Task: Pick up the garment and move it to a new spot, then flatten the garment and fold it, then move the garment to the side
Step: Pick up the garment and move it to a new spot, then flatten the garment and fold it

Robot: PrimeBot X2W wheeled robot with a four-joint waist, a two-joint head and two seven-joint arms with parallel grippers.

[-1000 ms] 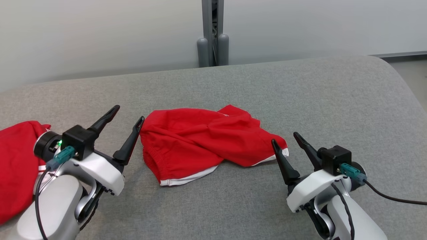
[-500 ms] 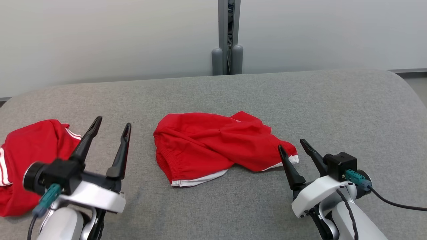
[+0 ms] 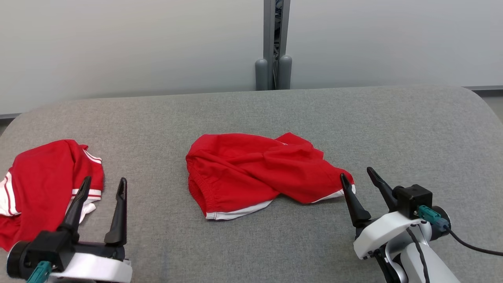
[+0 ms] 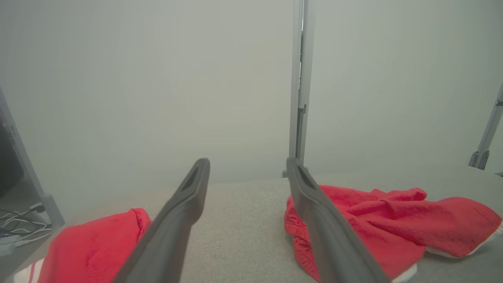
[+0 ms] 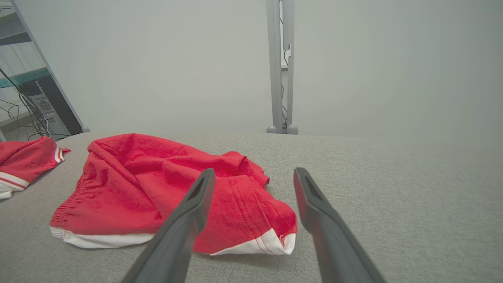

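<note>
Spreading across most of the head view, the grey padded table (image 3: 393,129) carries the red garment (image 3: 255,173) near its middle. It is a pair of shorts lying bunched and twisted, with the elastic waistband (image 3: 196,192) toward the robot's left and a white-trimmed leg hem toward its right. A second red garment (image 3: 43,181) lies crumpled near the table's left end, well apart from the first. The left gripper (image 3: 105,179) hovers well above the table just beside that second garment, its fingers spread and holding nothing. The right gripper (image 3: 356,173) is likewise spread and empty, and its tips are just beside the hem corner (image 5: 275,241). Nothing is lifted or smoothed, so the step in hand looks like the approach for a first grasp. The next move probably calls for the right fingers to drop around that hem corner and pinch only the cloth, not the table cover. The left arm would need to reach across to the waistband.
</note>
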